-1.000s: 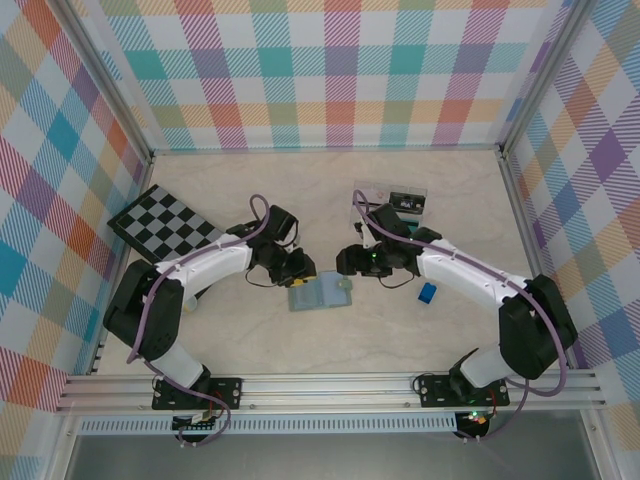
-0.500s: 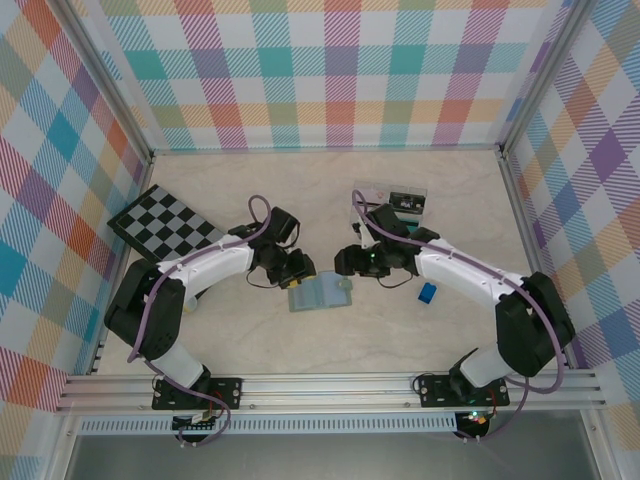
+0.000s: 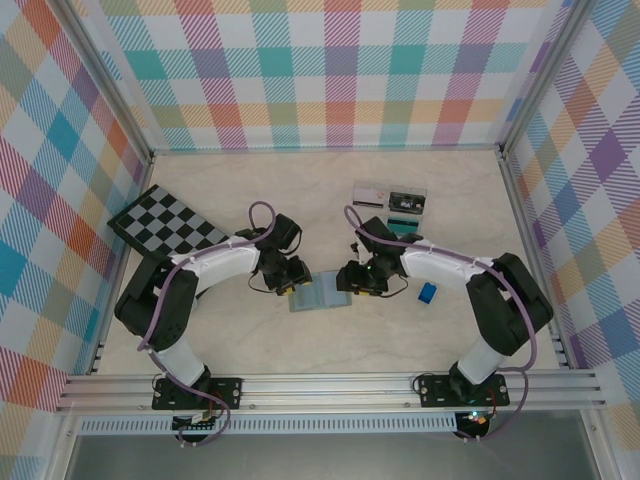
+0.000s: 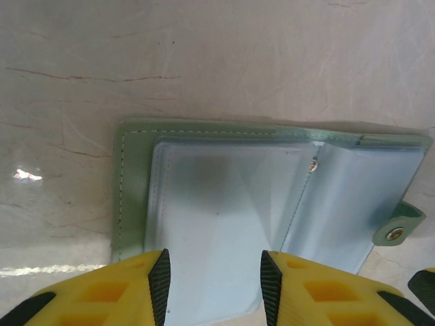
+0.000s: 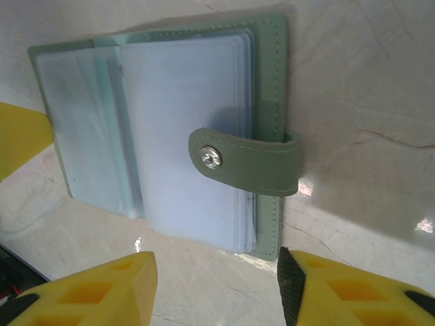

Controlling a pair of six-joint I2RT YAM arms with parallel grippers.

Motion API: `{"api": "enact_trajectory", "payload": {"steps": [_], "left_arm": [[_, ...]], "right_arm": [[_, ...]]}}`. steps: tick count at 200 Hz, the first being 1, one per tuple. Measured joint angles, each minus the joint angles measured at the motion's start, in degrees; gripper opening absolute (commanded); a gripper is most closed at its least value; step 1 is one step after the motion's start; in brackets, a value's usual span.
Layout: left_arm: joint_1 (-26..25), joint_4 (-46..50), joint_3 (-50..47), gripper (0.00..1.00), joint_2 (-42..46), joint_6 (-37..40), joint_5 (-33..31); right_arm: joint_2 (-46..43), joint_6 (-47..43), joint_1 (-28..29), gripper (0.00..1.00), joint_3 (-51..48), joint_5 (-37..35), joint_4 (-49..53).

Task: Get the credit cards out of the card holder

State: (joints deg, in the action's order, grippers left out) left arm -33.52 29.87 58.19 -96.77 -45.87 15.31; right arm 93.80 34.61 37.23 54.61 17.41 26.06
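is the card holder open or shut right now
Open: the card holder lies spread flat, pale inner sleeves facing up, snap tab unfastened and lying loose across them.

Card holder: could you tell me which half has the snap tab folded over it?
The card holder half nearest the right gripper: the snap tab lies across its sleeves; the other is bare.
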Motion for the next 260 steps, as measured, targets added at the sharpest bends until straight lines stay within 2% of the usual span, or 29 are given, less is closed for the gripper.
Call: {"api": "enact_trajectory", "payload": {"steps": [14,41,260], "left_arm": [[0.0,0.0,0.0,0.41,-0.1,0.0,0.0],[0.0,0.0,0.0,0.41,-0.3,0.0,0.0],[-1.4,3.3,0.7,0.44,-1.3,1.4,-3.4]], "right_arm": [[1.2,0.4,0.1,0.40,0.0,0.4,0.0],[3.4,0.6,0.5,0.37,0.0,1.2,-0.1],[7.4,0.5,1.0,0.35,2.1,2.2,1.2]]}}
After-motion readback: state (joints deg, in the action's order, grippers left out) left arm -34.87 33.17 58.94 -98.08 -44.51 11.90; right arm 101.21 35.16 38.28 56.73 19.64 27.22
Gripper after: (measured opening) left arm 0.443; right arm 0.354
